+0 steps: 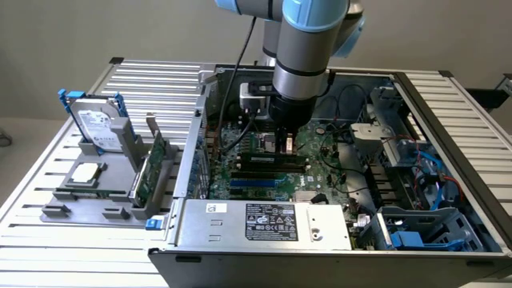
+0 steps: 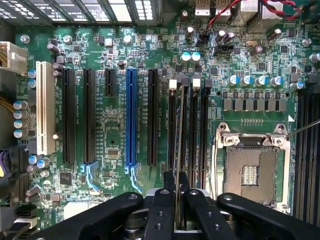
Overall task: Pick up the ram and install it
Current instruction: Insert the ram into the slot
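My gripper (image 1: 286,144) hangs straight down inside the open computer case, over the black memory slots (image 2: 192,130) of the green motherboard (image 2: 115,130). It is shut on the ram (image 2: 178,145), which the wrist view shows edge-on as a thin strip running between my two black fingers (image 2: 164,200) and in line with a slot. In the exterior view the ram (image 1: 270,159) is a long dark strip lying low against the slots just under the fingertips. I cannot tell whether it is pressed fully into the slot.
A grey holder (image 1: 88,201) outside the case at the exterior view's left carries a silver hard drive (image 1: 96,129) with blue handles and a green expansion card (image 1: 152,165). The power supply (image 1: 264,222) fills the case's near side. The processor socket (image 2: 252,170) lies beside the memory slots.
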